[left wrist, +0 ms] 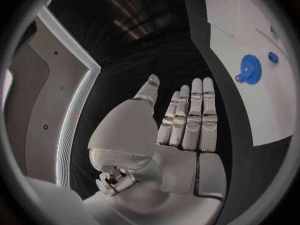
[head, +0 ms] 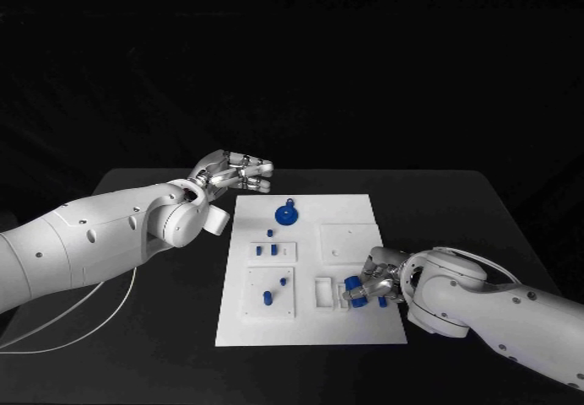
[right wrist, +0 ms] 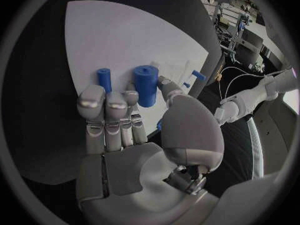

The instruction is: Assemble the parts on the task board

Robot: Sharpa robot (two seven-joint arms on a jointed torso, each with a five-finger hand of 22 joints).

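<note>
The white task board (head: 310,325) lies in the middle of the black table. My right hand (head: 371,285) is low over its near right part, among several blue cylinders. A large blue cylinder (right wrist: 147,85) stands between that hand's thumb and a finger, and I cannot tell whether they press it. A smaller blue cylinder (right wrist: 104,79) stands just past the fingertips. My left hand (head: 234,175) hovers off the board's far left corner, palm (left wrist: 187,155) bare, fingers straight, holding nothing. A blue gear (head: 286,213) (left wrist: 250,69) lies at the board's far end.
Small blue pegs (head: 267,297) stand in raised white blocks on the board's left half, and one small peg (head: 269,233) (left wrist: 273,57) lies near the gear. A square white block (head: 349,240) sits right of centre. A white cable (head: 73,329) trails over the table's left side.
</note>
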